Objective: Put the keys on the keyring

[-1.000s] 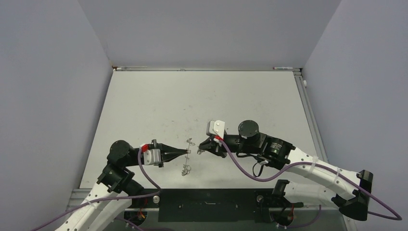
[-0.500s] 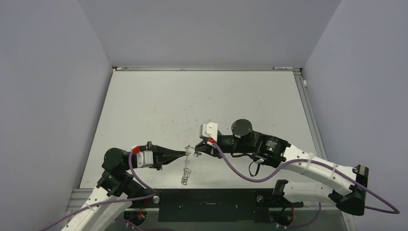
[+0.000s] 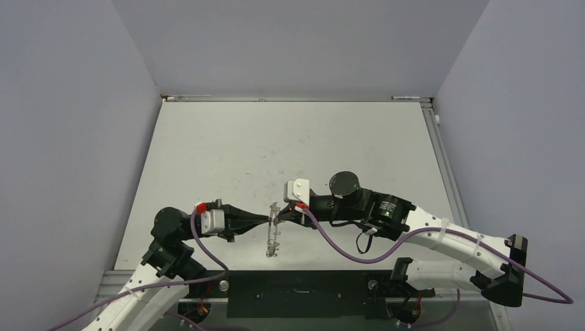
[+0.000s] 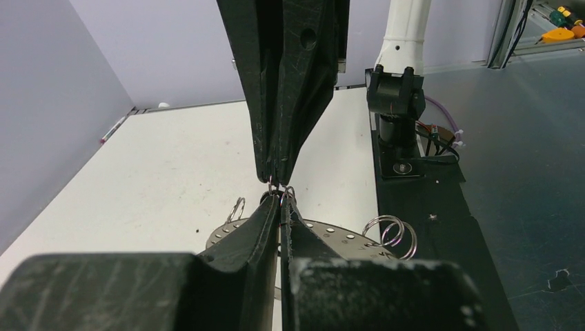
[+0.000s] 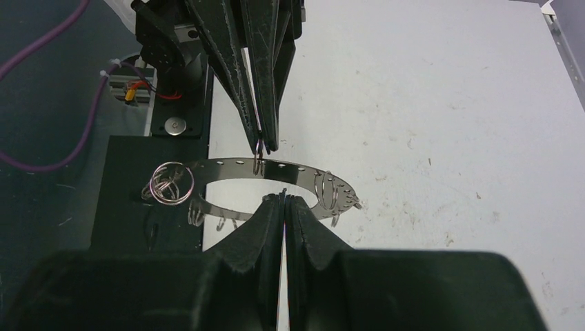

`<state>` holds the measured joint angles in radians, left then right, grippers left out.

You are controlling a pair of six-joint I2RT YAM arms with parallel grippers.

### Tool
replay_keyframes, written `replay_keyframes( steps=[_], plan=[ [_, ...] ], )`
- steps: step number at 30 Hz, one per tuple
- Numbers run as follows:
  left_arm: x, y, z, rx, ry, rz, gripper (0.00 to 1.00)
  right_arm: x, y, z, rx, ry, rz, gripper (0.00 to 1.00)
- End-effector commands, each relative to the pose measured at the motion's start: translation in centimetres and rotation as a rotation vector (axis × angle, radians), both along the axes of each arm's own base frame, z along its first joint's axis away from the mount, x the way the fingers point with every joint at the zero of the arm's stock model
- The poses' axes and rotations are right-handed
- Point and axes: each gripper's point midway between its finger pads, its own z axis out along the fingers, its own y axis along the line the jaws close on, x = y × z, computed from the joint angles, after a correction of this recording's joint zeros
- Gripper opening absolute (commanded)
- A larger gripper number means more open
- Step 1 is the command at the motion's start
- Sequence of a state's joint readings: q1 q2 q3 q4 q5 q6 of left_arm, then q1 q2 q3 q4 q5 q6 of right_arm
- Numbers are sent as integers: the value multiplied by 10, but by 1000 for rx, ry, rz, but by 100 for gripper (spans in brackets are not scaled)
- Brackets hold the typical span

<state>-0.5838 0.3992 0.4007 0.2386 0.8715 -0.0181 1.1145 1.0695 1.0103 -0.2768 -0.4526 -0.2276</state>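
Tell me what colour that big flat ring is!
The keyring is shiny silver-grey metal. The right wrist view shows it best.

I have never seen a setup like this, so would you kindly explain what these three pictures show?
A left arm and a right arm, both robotic, stand at the near edge of a white table. The wide picture looks down from above; the other two come from cameras on each wrist, with that arm's own fingers at the bottom. The left gripper and the right gripper are both shut, tips nearly meeting. Only one of them holds the keyring, a flat grey ring with wire loops on its rim; the left one pinches a loop. I cannot spot a key.
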Motion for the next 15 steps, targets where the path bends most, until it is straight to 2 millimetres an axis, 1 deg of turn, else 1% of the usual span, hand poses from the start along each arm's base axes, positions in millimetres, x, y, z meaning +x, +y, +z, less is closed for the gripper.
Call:
replay_keyframes(
  steps=[1,4,10,15],
  plan=[
    [-4,-1,11,-24,-29,-20,0,-7,7,32,75,-47,48,5],
    [-7,-1,11,-21,-26,-37,0,-9,8,35,82,-53,57,5],
    [-7,-1,12,-20,-22,-37,0,-5,9,30,75,-59,38,5],
    [-9,-2,11,-19,-13,-53,0,-9,13,31,72,-59,69,5]
  ],
)
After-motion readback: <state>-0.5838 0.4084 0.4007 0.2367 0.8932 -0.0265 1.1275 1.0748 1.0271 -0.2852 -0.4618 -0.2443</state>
